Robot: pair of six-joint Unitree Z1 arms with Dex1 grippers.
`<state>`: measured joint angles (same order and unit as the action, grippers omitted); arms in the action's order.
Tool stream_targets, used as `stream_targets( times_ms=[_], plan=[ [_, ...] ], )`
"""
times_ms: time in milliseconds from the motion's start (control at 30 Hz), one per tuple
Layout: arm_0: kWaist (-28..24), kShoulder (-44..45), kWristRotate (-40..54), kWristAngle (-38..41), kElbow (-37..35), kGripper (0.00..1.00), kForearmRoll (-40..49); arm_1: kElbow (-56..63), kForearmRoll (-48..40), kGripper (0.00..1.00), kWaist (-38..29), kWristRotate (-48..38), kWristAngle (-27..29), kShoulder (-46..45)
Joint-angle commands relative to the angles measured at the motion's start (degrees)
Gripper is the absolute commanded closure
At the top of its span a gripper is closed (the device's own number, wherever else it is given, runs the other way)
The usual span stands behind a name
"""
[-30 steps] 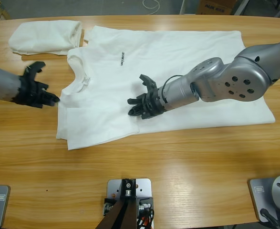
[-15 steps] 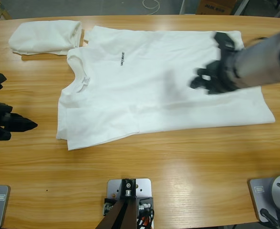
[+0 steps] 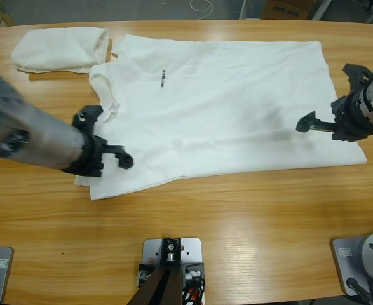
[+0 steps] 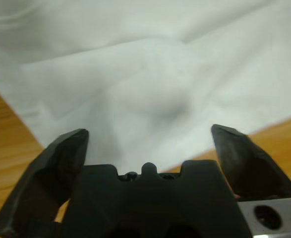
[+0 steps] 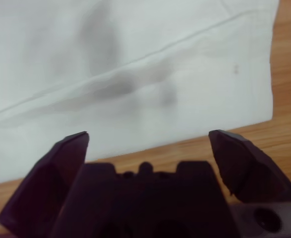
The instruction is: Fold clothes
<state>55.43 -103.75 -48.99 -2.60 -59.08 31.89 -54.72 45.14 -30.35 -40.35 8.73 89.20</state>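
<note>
— Wood is filling the whole scene: a long wooden table [image 3: 192, 222], its grain running side to side. What is lying on it, starting from nine o'clock?

— At about ten o'clock a folded white T-shirt [image 3: 62, 48] is resting near the far edge, a compact bundle. Just beside it, toward the centre, a second white T-shirt [image 3: 218, 101] is spreading flat across the table, collar pointing to nine o'clock, hem toward three, small black lettering [image 3: 162, 77] showing on the chest. One sleeve is lying doubled over at seven o'clock.

— And the arm coming in from nine o'clock?

— That is the left arm. Its left gripper [image 3: 107, 152] is hovering over the doubled sleeve corner at about eight o'clock of the spread shirt. In the left wrist view the left gripper [image 4: 149, 136] is showing both black jaws parted wide, white cloth [image 4: 135, 79] filling the gap beyond them and bare wood at either side — nothing pinched.

— Moving on to three o'clock?

— The right gripper [image 3: 329, 113] is hanging over the hem end of the same shirt. The right wrist view has the right gripper [image 5: 147, 139] looking down on the stitched hem [image 5: 135, 64] and its corner, wood [image 5: 289, 59] beyond — jaws spread apart, gripping nothing.
</note>
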Motion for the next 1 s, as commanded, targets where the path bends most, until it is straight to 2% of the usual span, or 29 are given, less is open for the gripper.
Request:
stream_targets(
  times_ms=[33,167,233,400,567,700,833,1000],
  plan=[
    [1.1,-7.7,-4.4,-2.3,0.0,0.023,-1.7,9.1,-11.7,0.013,9.5,1.2,-5.4,7.5],
    [1.1,-8.5,-4.6,-2.3,0.4,0.023,-2.3,14.3,-20.8,0.013,9.6,-0.2,-6.8,8.7],
    [1.1,-7.8,-4.6,-2.3,1.1,0.023,-2.3,15.1,-21.8,0.013,9.6,-0.2,-7.1,9.8],
    [1.1,-3.8,-4.6,-2.7,7.1,0.023,-2.0,15.4,-20.4,0.018,9.4,-3.8,-7.4,14.4],
    [2.2,-0.1,-6.0,-2.6,13.4,0.023,-2.0,15.1,-13.5,0.009,6.0,-8.3,-7.9,10.5],
    [4.2,2.0,-7.7,-2.5,15.9,0.023,-1.5,15.2,-10.3,0.002,-1.6,-15.3,-11.4,10.1],
    [5.2,3.4,-8.9,-2.5,17.4,0.023,-0.9,15.7,-8.4,0.000,-10.2,-19.8,-12.1,9.8],
    [7.1,8.4,-9.9,-2.7,18.4,0.022,3.5,15.4,-5.7,0.000,-14.2,-21.9,-12.3,8.7]
  ],
)
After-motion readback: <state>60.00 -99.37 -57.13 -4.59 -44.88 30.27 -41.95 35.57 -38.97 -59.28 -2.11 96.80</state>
